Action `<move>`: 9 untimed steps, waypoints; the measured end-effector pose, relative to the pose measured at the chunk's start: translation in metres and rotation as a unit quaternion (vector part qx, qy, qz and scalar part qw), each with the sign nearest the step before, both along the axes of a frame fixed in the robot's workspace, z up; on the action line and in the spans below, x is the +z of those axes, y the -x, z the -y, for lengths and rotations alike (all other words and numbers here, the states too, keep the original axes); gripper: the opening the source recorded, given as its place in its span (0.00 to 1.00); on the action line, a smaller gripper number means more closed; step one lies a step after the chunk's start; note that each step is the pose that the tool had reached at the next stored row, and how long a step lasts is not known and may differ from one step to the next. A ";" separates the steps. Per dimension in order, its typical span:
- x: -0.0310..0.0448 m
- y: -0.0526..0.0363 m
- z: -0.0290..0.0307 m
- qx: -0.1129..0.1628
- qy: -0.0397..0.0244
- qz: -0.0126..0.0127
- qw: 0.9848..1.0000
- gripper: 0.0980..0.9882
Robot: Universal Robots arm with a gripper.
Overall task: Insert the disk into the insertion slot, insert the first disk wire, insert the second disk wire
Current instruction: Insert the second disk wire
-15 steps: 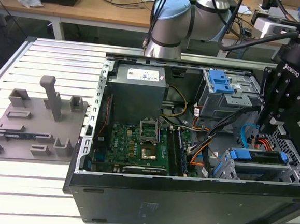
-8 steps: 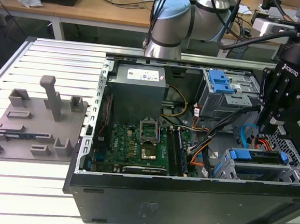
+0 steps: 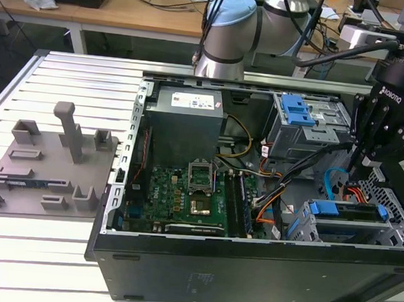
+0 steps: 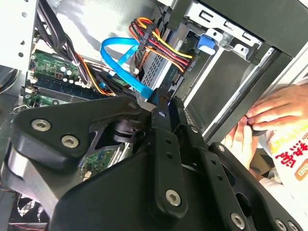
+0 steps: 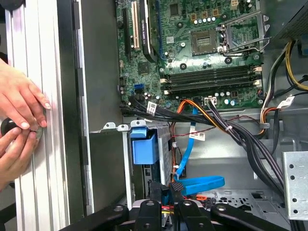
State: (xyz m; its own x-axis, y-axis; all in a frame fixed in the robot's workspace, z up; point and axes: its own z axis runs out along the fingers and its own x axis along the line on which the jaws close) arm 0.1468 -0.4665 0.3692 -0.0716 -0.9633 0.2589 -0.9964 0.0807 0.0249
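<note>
**Disk seated in bay; gripper closed on blue cable end at the drive's rear**

In the exterior view, the open black computer case (image 3: 249, 267) lies on a slatted white table (image 3: 68, 77). Nearest the camera inside the case, toward the exterior view's right, the disk (image 3: 348, 211) sits in the insertion slot (image 3: 301, 229), its blue caddy edge showing along the top of the grey perforated bay.

Just behind and above the disk, the gripper (image 3: 364, 166) reaches down into the case. In the first wrist view its fingers (image 5: 162, 195) are drawn together on the dark connector of a flat blue cable (image 5: 202, 184), beside the blue caddy tab. The second wrist view shows the same blue cable looping from the fingertips, next to a red, yellow and black wire bundle (image 4: 161, 41) at the drive's rear.

Further back lie the green motherboard (image 3: 185, 191), then the grey power supply (image 3: 188, 108) and a taller cage with a blue latch (image 3: 296, 111).

A grey fixture tray (image 3: 43, 173) rests on the table, well apart, at the exterior view's left. A person's hands (image 5: 19, 120) rest on the table rail outside the case.
</note>
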 end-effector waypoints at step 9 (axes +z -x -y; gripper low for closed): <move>-0.0051 -0.0004 0.0000 0.000 0.002 0.000 1.000 0.07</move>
State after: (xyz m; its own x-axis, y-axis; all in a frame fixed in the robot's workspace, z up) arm 0.1472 -0.4665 0.3641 -0.0715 -0.9620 0.2636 -0.9964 0.0808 0.0245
